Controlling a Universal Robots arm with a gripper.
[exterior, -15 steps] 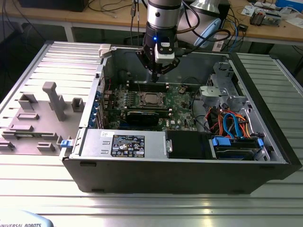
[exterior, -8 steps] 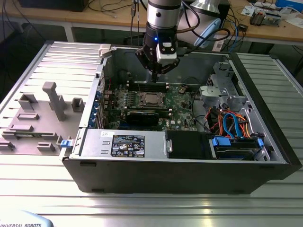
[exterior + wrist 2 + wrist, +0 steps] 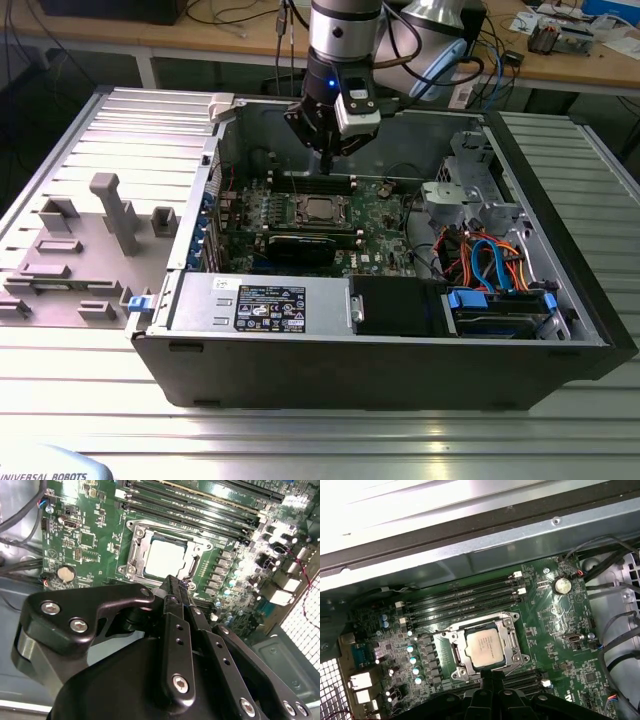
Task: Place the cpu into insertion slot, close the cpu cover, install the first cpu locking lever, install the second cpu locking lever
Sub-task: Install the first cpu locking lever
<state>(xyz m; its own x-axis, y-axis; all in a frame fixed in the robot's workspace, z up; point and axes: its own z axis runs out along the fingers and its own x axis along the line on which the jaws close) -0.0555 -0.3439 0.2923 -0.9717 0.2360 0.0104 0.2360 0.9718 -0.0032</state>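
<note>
1. Table (image 3: 320, 440) ribbed metal, open computer case (image 3: 180, 360) on it, cluttered workbench (image 3: 200, 35) behind
2. gripper (image 3: 326, 168) fingers together, empty, above cpu (image 3: 484, 647) seated in insertion slot (image 3: 445, 637) under cpu cover (image 3: 509, 642)
3. locking levers hard to make out

Pincer (image 3: 326, 166) poised above the cpu (image 3: 322, 209), seated on the motherboard (image 3: 385, 225), inside open computer case (image 3: 300, 375)

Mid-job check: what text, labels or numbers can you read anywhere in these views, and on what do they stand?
No text here reads clearly enough to quote.
Black label on the power supply: white print, too small to read.
Top of the cpu: faint markings, too blurred to read.
Board: white component markings, too small to read.
Pale part at the exterior view's lower left corner: a maker's name, partly cut off.
</note>
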